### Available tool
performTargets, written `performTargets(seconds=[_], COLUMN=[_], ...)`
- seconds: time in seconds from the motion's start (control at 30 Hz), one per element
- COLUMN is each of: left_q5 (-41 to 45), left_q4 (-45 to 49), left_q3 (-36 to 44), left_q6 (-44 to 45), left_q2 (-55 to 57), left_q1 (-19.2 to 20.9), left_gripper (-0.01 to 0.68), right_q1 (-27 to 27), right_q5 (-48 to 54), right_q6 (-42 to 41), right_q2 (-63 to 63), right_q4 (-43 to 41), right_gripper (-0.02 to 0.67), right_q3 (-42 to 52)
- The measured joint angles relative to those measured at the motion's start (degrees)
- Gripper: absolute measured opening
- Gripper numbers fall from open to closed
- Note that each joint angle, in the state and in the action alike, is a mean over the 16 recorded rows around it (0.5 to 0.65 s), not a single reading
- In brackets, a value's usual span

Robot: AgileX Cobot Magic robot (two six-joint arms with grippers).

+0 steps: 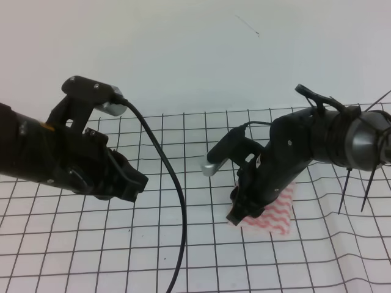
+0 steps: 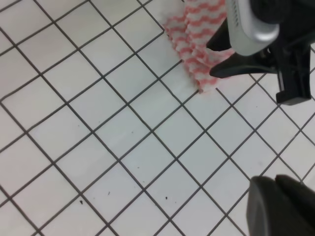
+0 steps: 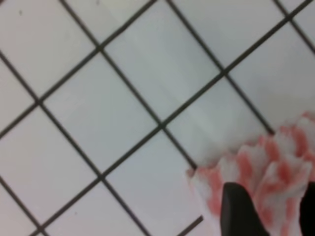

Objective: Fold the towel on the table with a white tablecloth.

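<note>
Towel (image 1: 278,215): lies on the right half of the surface, bunched and partly doubled over, its pink-red wavy stripes showing beside and under the right arm; one edge rises in soft ruffles in the left wrist view (image 2: 197,42).
Right jaws (image 1: 237,213): pointed down at the towel's left end, touching the cloth; in the right wrist view a dark fingertip (image 3: 238,211) presses into gathered, crumpled fabric (image 3: 268,169), and the jaws are open, with cloth between the fingertips, though only one finger shows clearly.
Left jaws (image 1: 139,183): held above the surface on the left, well apart from the towel and aimed toward the middle; whether open or closed cannot be told, since the tips are dark and only a blurred edge (image 2: 280,206) shows in the wrist view.
Tablecloth (image 1: 201,256): white with a thin black grid, covering the surface (image 1: 73,244); slightly wrinkled near the right edge, with small dark specks visible up close (image 2: 123,162).
Cable (image 1: 177,201): black, looping from the left arm's camera housing down across the cloth to the front edge.
Backdrop: plain white wall (image 1: 195,55) behind the surface.
</note>
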Motion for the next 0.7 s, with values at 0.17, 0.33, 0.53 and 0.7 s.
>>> performTargets(seconds=[0.17,0.33,0.53,0.7], left_q5=[0.1,0.2,0.3,0.3], left_q4=[-0.2,-0.5,-0.9,-1.1], left_q3=[0.0,0.0,0.0,0.0], left_q6=[0.2,0.4,0.6,0.7], left_q2=[0.0,0.0,0.0,0.0], left_q1=[0.0,0.0,0.0,0.0], left_gripper=[-0.002,-0.002,-0.002,-0.002], right_q1=[0.0,0.0,0.0,0.0], right_q5=[-0.3,-0.9,-1.0,-1.3], right_q6=[0.7,1.4,2.0,2.2], right_q2=[0.9,1.3,1.8,2.0], right_q4=[-0.5,-1.2,-2.4,-3.0], right_gripper=[0.274,0.261,0.190,0.105], right_q3=[0.0,0.0,0.0,0.0])
